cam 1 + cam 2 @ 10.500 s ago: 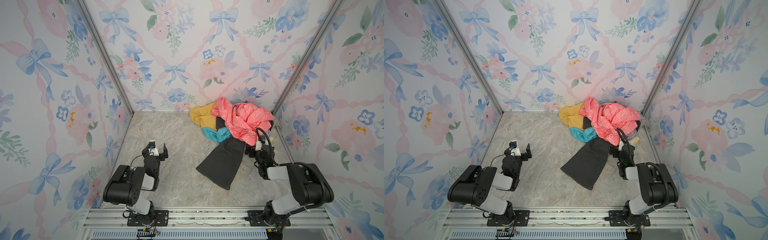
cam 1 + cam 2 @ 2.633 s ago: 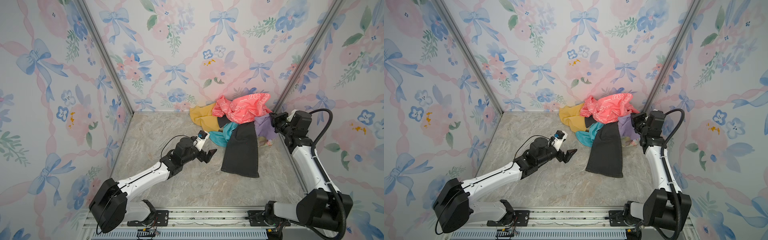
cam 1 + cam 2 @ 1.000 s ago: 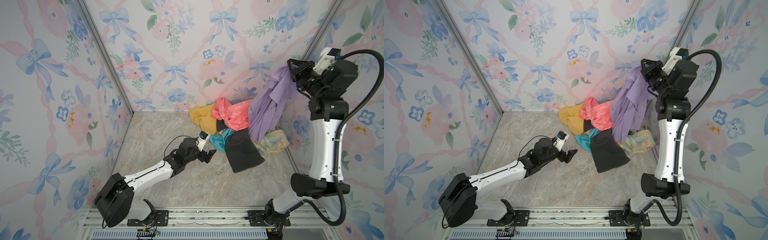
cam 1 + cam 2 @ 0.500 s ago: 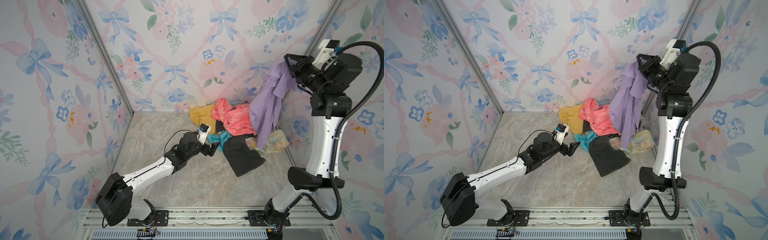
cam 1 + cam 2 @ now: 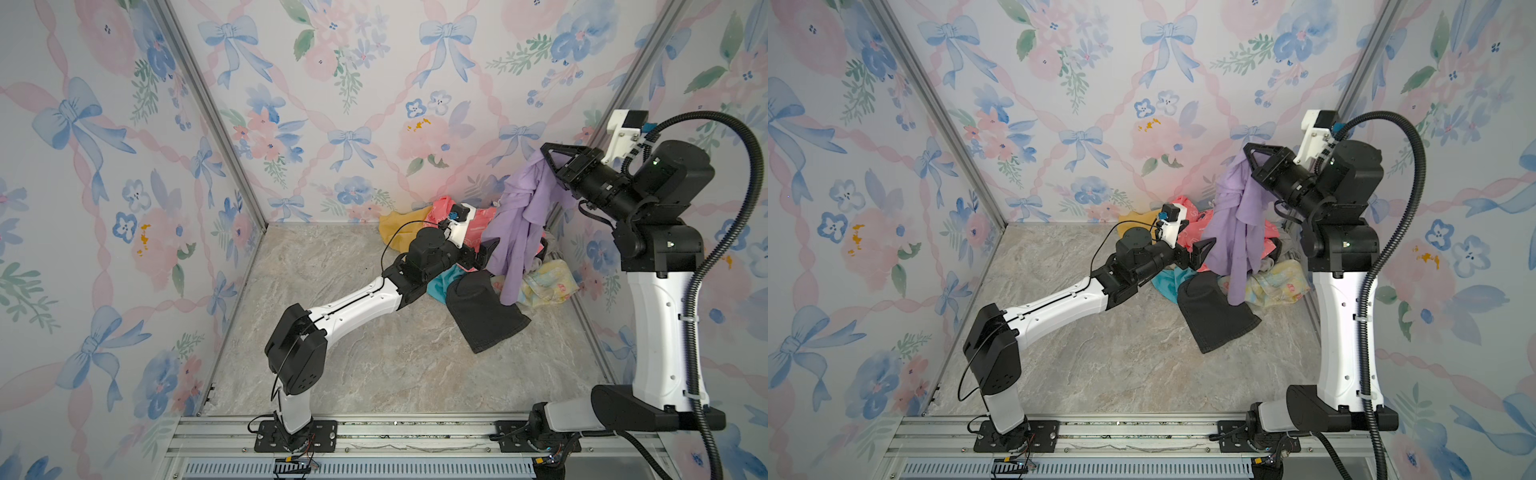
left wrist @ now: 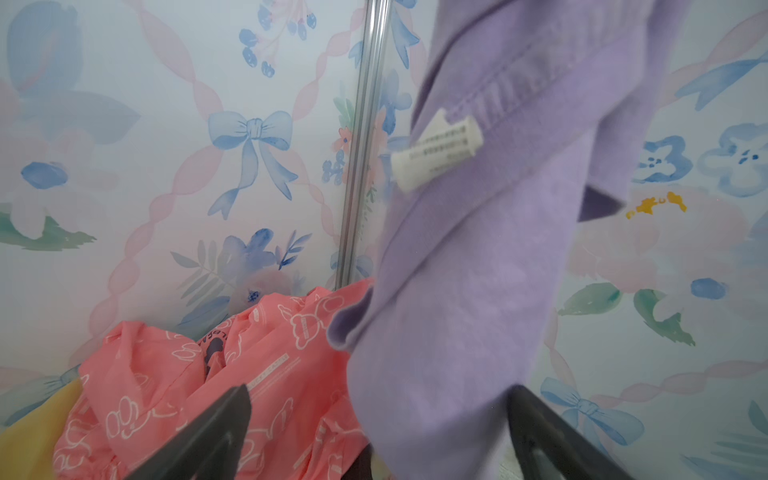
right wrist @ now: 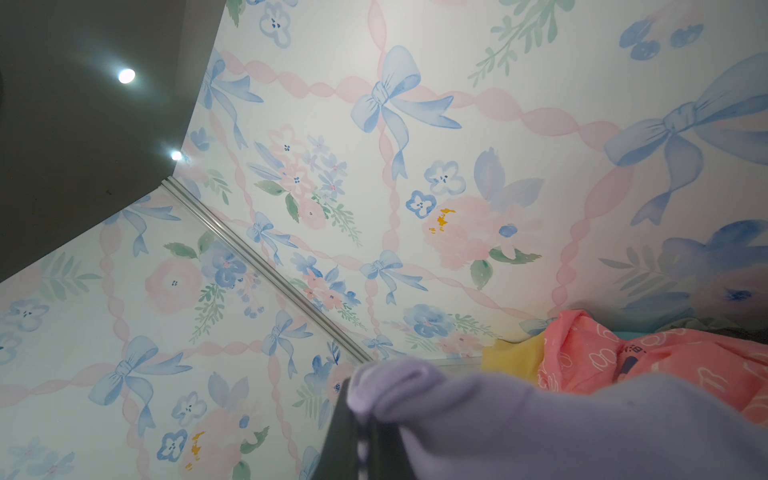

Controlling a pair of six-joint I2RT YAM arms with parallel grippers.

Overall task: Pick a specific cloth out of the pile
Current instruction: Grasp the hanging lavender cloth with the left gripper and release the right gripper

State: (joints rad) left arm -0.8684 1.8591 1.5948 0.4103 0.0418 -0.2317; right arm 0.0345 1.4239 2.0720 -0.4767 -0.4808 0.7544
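High at the back right, my right gripper (image 5: 545, 152) (image 5: 1251, 152) is shut on the top of the lavender cloth (image 5: 524, 216) (image 5: 1237, 232). The cloth hangs in long folds, its lower end over the pile (image 5: 478, 221) (image 5: 1187, 233). The right wrist view shows a fold of cloth (image 7: 540, 424) pinched between the shut fingers (image 7: 345, 419). My left gripper (image 5: 484, 253) (image 5: 1202, 251) stands open beside the cloth's lower part. In the left wrist view the cloth (image 6: 465, 291) hangs between the two spread fingers (image 6: 208, 432), with a white label (image 6: 438, 151) on its hem.
The pile lies in the back right corner: a coral-pink printed cloth (image 6: 187, 374), a mustard one (image 5: 399, 232), a teal one (image 5: 440, 284), a dark grey one (image 5: 482, 311) spread toward the front, and a pale yellow patterned one (image 5: 548, 282). Flowered walls close in the back and sides.
My left gripper has risen and moved to the back right, up to the hanging cloth. The right gripper, open and low before, has shut on the cloth and risen high.
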